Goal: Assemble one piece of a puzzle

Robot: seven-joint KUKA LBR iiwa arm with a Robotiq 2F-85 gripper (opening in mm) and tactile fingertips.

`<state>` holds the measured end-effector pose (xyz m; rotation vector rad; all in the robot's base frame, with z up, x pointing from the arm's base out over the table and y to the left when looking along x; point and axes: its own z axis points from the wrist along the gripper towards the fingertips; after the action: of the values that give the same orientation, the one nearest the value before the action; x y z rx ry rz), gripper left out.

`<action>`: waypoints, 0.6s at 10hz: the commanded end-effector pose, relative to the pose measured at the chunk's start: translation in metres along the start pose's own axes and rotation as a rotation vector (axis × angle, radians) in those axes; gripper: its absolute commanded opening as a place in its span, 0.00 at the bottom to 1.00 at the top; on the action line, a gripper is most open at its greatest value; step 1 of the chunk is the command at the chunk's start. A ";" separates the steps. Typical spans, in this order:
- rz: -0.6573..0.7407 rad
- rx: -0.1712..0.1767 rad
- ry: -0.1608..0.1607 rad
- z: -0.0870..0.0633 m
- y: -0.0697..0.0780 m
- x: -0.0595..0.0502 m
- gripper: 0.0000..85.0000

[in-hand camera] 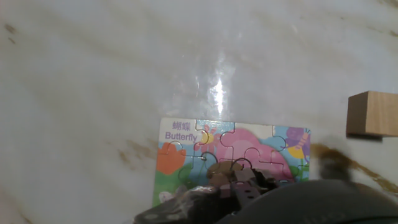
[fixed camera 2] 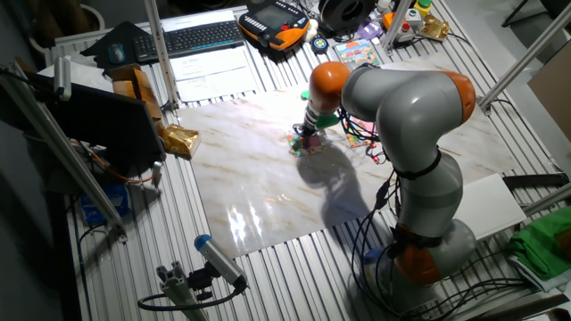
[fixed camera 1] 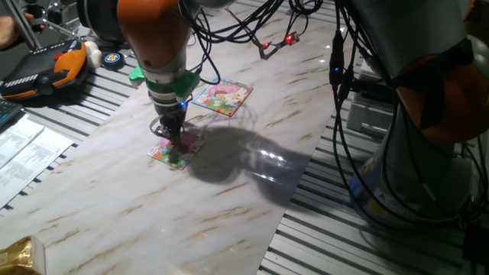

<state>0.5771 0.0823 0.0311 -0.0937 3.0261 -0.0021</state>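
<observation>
The puzzle (fixed camera 1: 163, 153) is a small square cartoon board lying flat on the marble table top (fixed camera 1: 229, 198). It also shows in the other fixed view (fixed camera 2: 298, 146) and in the hand view (in-hand camera: 186, 155), with "Butterfly" printed on it and a pink middle. My gripper (fixed camera 1: 177, 140) points straight down with its tips over the board's middle, also seen in the other fixed view (fixed camera 2: 306, 137). In the hand view the gripper (in-hand camera: 239, 186) has its dark fingers close together on a small tan-pinkish piece (in-hand camera: 219, 178) that rests on the board's lower middle.
A larger square picture board (fixed camera 1: 223, 96) lies behind the puzzle. A wooden block (in-hand camera: 372, 113) sits right of the puzzle. A teach pendant (fixed camera 1: 46, 69) and papers (fixed camera 1: 23, 145) lie at the left. My own base (fixed camera 1: 428, 114) and cables stand at the right.
</observation>
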 end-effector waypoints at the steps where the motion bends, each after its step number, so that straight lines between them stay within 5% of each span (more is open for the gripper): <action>1: 0.000 -0.001 -0.001 0.001 0.001 0.000 0.01; 6: -0.009 0.004 -0.004 0.001 0.009 -0.002 0.01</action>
<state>0.5783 0.0919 0.0294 -0.1073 3.0216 -0.0084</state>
